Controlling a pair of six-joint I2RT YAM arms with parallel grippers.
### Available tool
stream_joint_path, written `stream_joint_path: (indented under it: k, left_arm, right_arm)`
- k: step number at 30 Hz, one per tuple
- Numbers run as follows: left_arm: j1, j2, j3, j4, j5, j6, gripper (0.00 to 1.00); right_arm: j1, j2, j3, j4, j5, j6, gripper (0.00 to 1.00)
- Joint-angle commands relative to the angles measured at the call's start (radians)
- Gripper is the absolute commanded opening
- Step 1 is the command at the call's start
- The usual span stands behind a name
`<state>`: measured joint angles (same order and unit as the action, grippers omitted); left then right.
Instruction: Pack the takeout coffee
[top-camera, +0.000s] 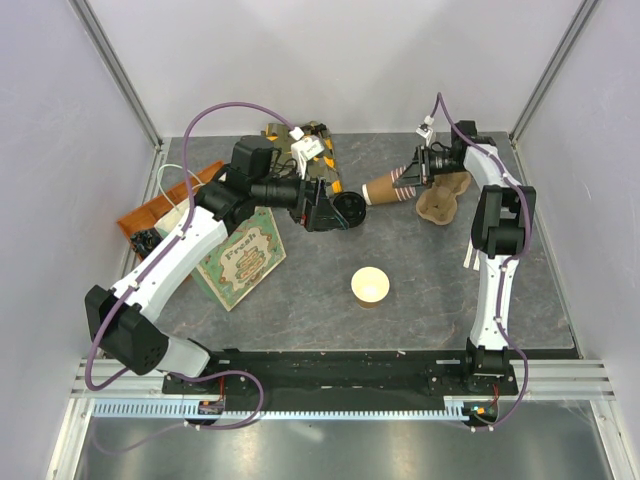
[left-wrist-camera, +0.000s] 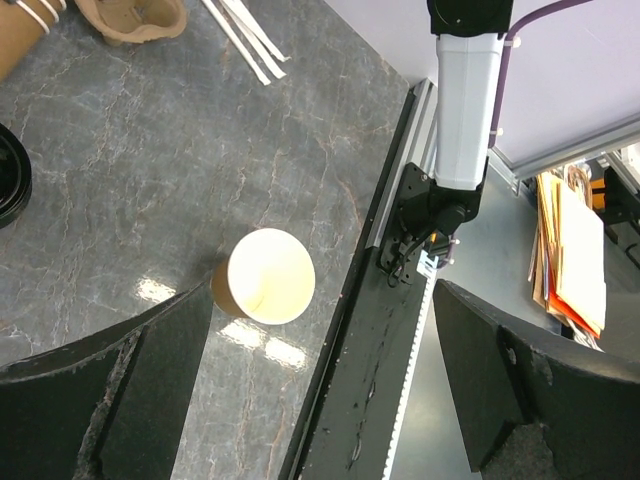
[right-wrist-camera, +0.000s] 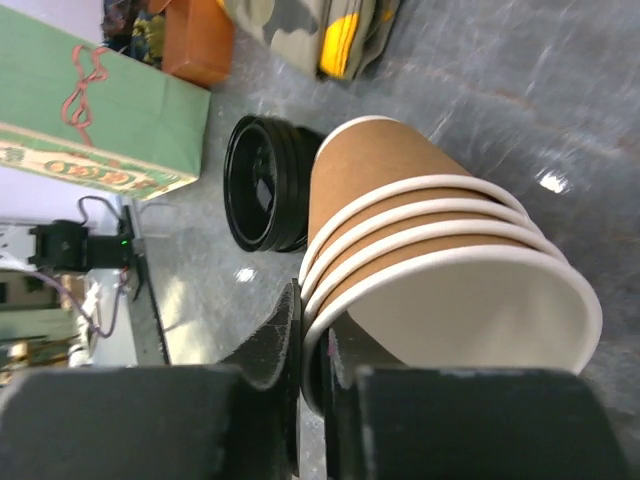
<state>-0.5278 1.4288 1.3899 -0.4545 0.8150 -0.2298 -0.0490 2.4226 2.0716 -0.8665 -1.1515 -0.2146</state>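
While left hand (left-wrist-camera: 322, 300) gapes wide, wrist view shows right hand (right-wrist-camera: 315, 335) pinching cup stack (right-wrist-camera: 420, 230).

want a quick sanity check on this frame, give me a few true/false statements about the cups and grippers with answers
1. The single cup has a lid on. False: its top is open.
2. The right gripper grips the cup stack at its rim. True.
3. The left gripper is shut. False: it is wide open and empty.
4. The black lids lie next to the cup stack. True.
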Motion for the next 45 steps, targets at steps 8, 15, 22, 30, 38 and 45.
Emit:
stream_joint_path:
  k: [8, 15, 22, 30, 38, 45]
  left_arm:
    - [0.009, -0.034, -0.005, 0.036, 0.012, -0.012, 0.99]
    - [0.012, -0.05, -0.014, 0.031, 0.003, -0.029, 0.99]
    - [0.022, -0.07, -0.023, 0.008, -0.002, -0.008, 0.99]
    - [0.034, -0.079, -0.031, -0.003, 0.026, 0.004, 0.99]
    - [0.035, -0.083, -0.032, -0.004, 0.038, 0.014, 0.99]
    - [0.037, -0.082, -0.034, -0.004, 0.046, 0.02, 0.99]
  right_arm:
    - [0.107, -0.148, 0.294, -0.208, 0.585, -0.409, 0.0]
    - [0.261, -0.226, 0.169, -0.221, 1.013, -0.603, 0.03]
    - [0.322, -0.157, 0.257, -0.322, 1.144, -0.712, 0.05]
    - [0.344, -0.12, 0.252, -0.316, 1.24, -0.782, 0.06]
    - [0.342, -0.088, 0.256, -0.296, 1.219, -0.828, 0.09]
    - [0.342, -0.085, 0.26, -0.292, 1.217, -0.841, 0.26]
